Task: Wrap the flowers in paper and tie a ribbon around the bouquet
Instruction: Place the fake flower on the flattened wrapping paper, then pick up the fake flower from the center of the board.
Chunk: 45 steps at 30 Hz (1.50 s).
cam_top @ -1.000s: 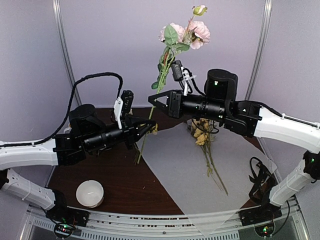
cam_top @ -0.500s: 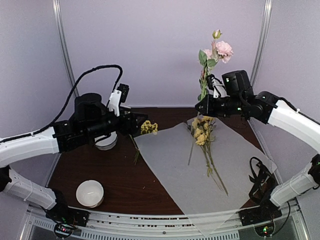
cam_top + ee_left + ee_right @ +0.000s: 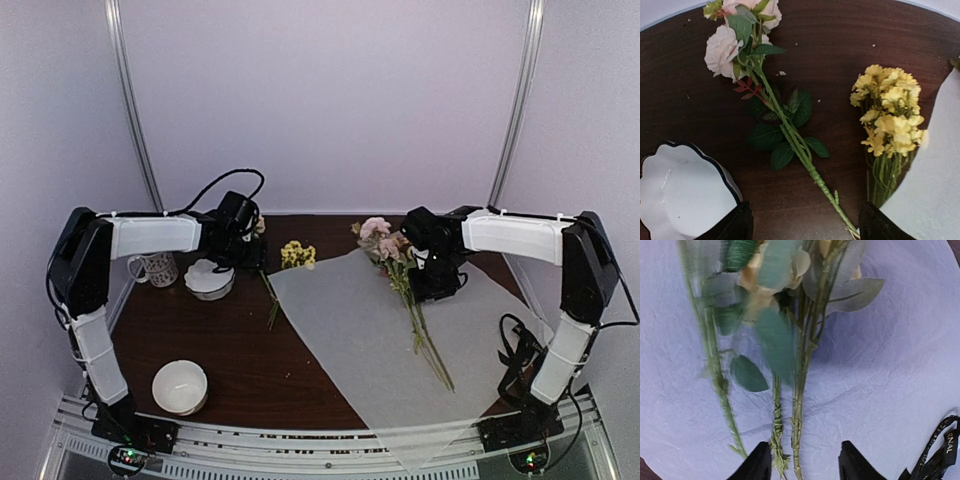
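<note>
Hovering far left, the left gripper [image 3: 805, 222] stands spread above a pink stem [image 3: 785, 125] and a yellow sprig [image 3: 890, 115], both lying off the paper [image 3: 350, 340]. Rightward, the flowers [image 3: 388, 245] lie on it, stems loose between the right gripper [image 3: 802, 462]'s parted fingers. They look light, bendy and bruisable, so I'd grip mid-stem, never the blooms.

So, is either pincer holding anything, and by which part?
Nothing is held. Both the left pincer and right pincer stand open; flower stems lie loose on the paper.

dish [image 3: 677, 192] beside left claw [image 3: 807, 223], flower stems [image 3: 799, 145] ahead
</note>
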### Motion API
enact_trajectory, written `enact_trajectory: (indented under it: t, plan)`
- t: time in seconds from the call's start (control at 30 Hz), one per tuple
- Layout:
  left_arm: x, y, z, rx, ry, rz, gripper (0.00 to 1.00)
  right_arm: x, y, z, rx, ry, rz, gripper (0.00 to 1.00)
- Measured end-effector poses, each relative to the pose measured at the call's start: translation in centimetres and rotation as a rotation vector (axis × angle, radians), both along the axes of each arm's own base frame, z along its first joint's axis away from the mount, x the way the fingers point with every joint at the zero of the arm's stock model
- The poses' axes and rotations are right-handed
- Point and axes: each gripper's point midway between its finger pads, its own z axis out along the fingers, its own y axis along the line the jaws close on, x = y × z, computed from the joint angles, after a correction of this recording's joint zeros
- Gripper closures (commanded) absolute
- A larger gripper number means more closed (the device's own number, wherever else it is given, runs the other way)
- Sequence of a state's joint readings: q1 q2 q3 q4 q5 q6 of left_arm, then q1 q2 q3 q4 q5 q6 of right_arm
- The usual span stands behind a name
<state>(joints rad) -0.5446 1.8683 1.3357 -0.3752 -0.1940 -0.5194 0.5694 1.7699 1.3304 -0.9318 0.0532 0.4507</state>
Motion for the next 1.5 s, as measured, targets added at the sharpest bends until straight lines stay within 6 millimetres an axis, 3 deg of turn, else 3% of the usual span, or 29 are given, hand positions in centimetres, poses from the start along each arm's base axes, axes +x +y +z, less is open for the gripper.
enact_trajectory:
  t: [0.2,0.37,0.57,0.73,1.0,1.07,1.13,1.27,1.4,1.5]
  plan:
    - [2.4,-0.4,-3.9,0.029,0.084,0.015,0.25,0.1,-0.2,1.2,0.004,-0.031,-0.004,0.46]
    - [2.7,-0.5,-6.6,0.054,0.138,0.018,0.27,-0.4,-0.5,3.3,0.045,-0.089,-0.004,0.46]
    - [2.7,-0.3,-8.1,0.074,0.175,0.026,0.5,-1.0,-0.7,3.1,0.049,-0.093,-0.002,0.46]
    - [3.1,-0.7,-8.1,0.048,0.187,0.029,1.0,-1.7,-0.9,2.3,0.035,-0.072,0.006,0.46]
    - [2.7,0.4,-7.3,0.03,0.182,0.056,1.0,-2.0,-0.8,3.9,0.062,-0.113,0.013,0.46]
    - [2.8,1.1,-5.4,0.029,0.146,0.072,1.0,-2.1,-0.7,4.8,0.077,-0.137,0.016,0.46]
    - [2.9,1.6,-2.2,0.008,0.078,0.076,1.0,-2.3,-0.5,5.8,0.096,-0.163,0.025,0.46]
    - [1.9,2.2,7.3,-0.1,-0.148,0.064,1.0,-3.0,1.3,8.8,0.179,-0.245,0.089,0.46]
    - [-1.4,1.4,17.6,-0.258,-0.413,-0.009,1.0,-4.6,5.3,13.6,0.38,-0.365,0.238,0.4]
    - [-4.5,-1.1,22.6,-0.389,-0.541,-0.117,1.0,-7.2,10.1,19.2,0.625,-0.506,0.419,0.37]
